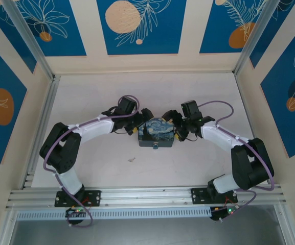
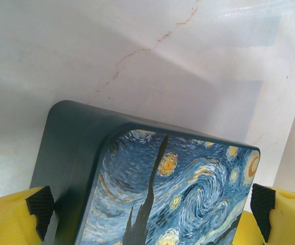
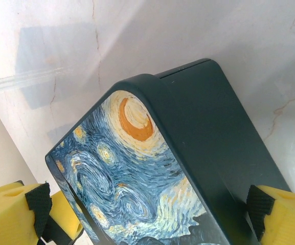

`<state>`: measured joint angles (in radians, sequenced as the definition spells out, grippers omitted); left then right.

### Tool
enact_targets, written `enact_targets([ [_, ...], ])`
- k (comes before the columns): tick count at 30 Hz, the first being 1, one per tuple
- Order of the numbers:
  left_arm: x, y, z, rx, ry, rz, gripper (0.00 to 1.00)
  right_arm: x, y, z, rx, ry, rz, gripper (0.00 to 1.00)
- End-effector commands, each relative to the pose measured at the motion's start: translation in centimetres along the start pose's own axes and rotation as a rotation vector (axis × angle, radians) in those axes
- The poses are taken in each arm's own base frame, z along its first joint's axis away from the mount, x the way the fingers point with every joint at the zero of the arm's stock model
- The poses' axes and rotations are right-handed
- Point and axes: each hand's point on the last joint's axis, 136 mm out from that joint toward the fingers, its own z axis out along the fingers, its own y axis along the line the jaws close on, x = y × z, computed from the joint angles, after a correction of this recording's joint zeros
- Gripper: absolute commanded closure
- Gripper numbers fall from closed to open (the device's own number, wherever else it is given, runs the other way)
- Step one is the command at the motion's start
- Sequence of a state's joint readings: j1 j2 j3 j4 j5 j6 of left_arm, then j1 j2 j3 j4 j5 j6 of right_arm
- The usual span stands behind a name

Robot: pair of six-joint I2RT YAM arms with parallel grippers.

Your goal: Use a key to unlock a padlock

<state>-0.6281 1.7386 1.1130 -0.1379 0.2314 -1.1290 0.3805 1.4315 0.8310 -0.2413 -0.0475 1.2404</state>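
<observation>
A blue swirl-painted tin [image 1: 157, 131] lies mid-table. On its near face hangs the padlock [image 1: 156, 147], tiny and silvery. The key [image 1: 132, 160], a thin grey sliver, lies on the table in front of the tin's left corner, apart from both arms. My left gripper [image 1: 141, 127] is open and straddles the tin's left end; in the left wrist view the tin [image 2: 162, 189] sits between the yellow fingers [image 2: 14, 217] of that gripper [image 2: 150, 204]. My right gripper [image 1: 178, 130] is open astride the right end, the tin [image 3: 152, 173] between its fingers [image 3: 285, 217]. I cannot tell whether any pad touches the tin.
The white tabletop [image 1: 86, 97] is walled by patterned panels at the back and sides. An aluminium rail [image 1: 147, 196] runs along the near edge by the arm bases. Purple cables [image 1: 60, 140] loop along both arms.
</observation>
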Motion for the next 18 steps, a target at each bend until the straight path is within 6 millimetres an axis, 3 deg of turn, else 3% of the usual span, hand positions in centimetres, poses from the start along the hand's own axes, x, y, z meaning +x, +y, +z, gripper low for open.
enact_targets([
  [1, -0.9, 0.1, 0.2, 0.008, -0.02, 0.034, 0.0, -1.0, 0.5, -2.1, -0.007, -0.071, -0.024, 0.0],
  [6, -2.2, 1.6, -0.5, -0.015, -0.057, 0.051, 0.0, -2.3, -0.9, -4.8, 0.027, -0.177, -0.065, 0.0],
  [10, -3.4, 2.1, -1.9, -0.011, -0.081, 0.067, 0.0, -2.0, -1.1, -6.7, 0.039, -0.195, -0.156, 0.0],
  [14, -4.3, 2.8, -4.3, -0.031, -0.108, 0.08, 0.0, -0.5, -0.6, -8.6, 0.038, -0.187, -0.275, 0.01],
  [18, -3.9, 4.1, -6.7, -0.098, -0.102, 0.126, 0.0, 2.2, -0.2, -9.3, 0.051, -0.117, -0.37, 0.05],
])
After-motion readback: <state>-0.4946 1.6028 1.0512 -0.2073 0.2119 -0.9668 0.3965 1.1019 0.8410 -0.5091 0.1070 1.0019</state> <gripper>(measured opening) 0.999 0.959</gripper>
